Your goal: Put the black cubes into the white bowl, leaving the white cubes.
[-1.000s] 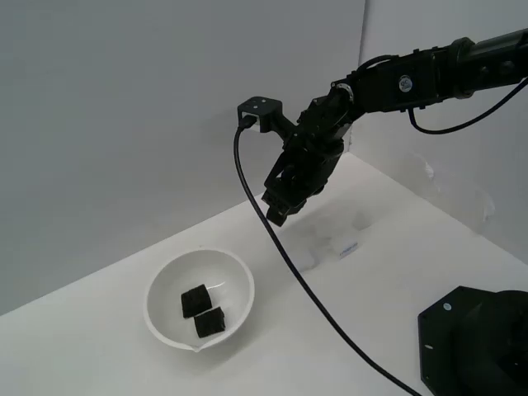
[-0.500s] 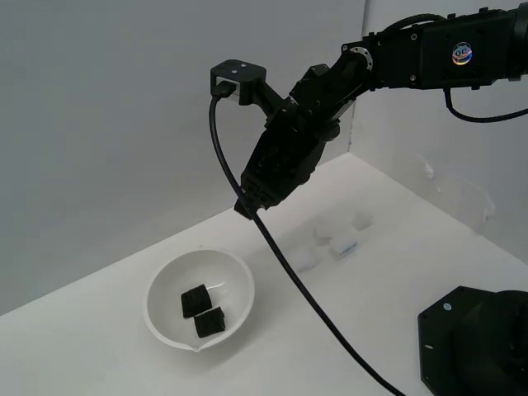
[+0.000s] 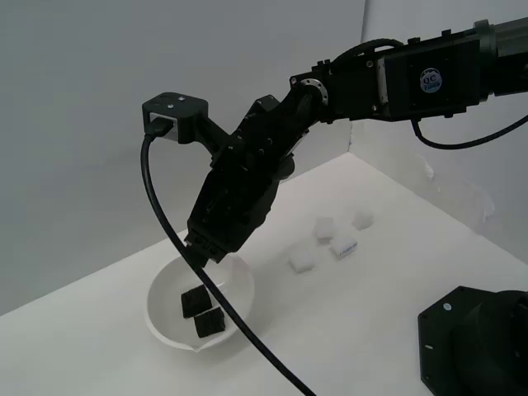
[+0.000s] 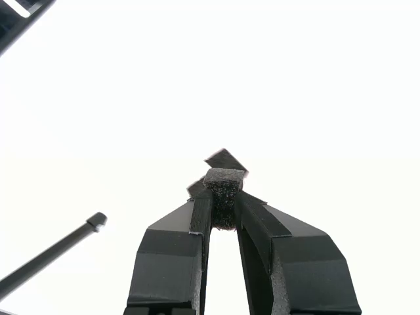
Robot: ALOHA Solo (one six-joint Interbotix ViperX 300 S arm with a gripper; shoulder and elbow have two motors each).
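My gripper [image 3: 206,250] hangs just over the far rim of the white bowl [image 3: 162,290] at the exterior view's lower left. In the wrist view the gripper [image 4: 223,205] is shut on a black cube [image 4: 223,187], pinched between the fingertips. Two more black cubes [image 3: 195,302] [image 3: 210,322] lie inside the bowl; in the wrist view they show as dark shapes [image 4: 226,159] [image 4: 195,189] past the held cube. Several white cubes sit on the table to the exterior view's right of the bowl: [image 3: 304,261], [image 3: 324,228], [image 3: 361,219], and one with a bluish mark [image 3: 345,245].
A black cable [image 3: 247,330] hangs from the wrist camera mount [image 3: 175,111] and crosses in front of the bowl. A black base block [image 3: 474,342] stands at the exterior view's lower right. Grey walls close the back and right of the white table.
The arm has swung from above the white cubes towards the exterior view's left and down, bringing the gripper with the black cube over the bowl. The white cubes are now uncovered.
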